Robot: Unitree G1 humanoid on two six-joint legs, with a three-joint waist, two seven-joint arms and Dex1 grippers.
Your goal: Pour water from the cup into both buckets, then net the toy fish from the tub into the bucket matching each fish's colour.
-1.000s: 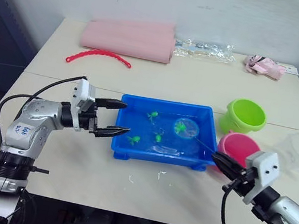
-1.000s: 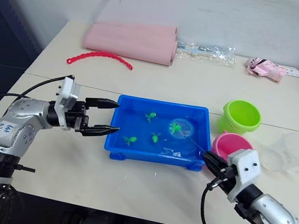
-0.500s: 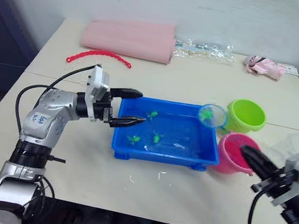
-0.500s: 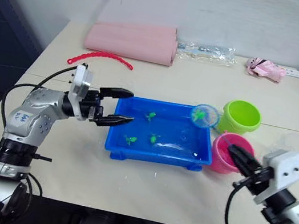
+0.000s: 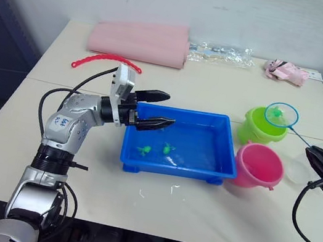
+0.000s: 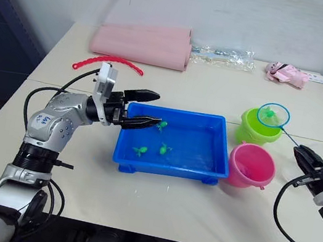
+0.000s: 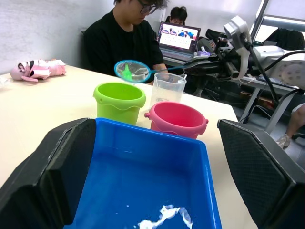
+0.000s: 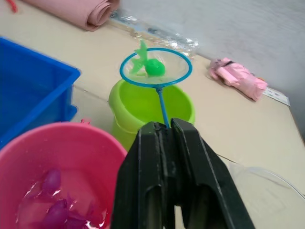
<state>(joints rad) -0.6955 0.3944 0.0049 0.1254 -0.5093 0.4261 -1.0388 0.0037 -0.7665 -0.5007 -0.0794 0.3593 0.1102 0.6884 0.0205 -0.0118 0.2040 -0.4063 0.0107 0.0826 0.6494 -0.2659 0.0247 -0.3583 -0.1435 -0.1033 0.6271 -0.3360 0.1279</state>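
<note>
Now our net (image 5: 281, 114) sits above the lime green bucket (image 5: 263, 127), a green fish (image 8: 151, 65) lying in its mesh; half a second ago the hoop was over the tub's far right corner, and a second ago it was down in the water. We hold its thin handle pinched between the closed fingers of our right gripper (image 5: 319, 162), which has drawn back to the right, beside the clear cup (image 5: 304, 166). The pink bucket (image 5: 259, 166) stands just in front of the green one, purple-pink fish (image 8: 52, 202) lying in its water. Just left of both is the blue tub (image 5: 177, 143), with three green fish (image 5: 155, 149) left in it. Our left gripper (image 5: 160, 109) has advanced over the tub's left rim, fingers spread and holding nothing. Farther back on the table lie a red beaded strip (image 5: 107, 60), a pink rolled cloth (image 5: 140, 40), a clear plastic wrapper (image 5: 220, 52) and a small pink toy (image 5: 286, 71). We can see handwriting on our left arm.
</note>
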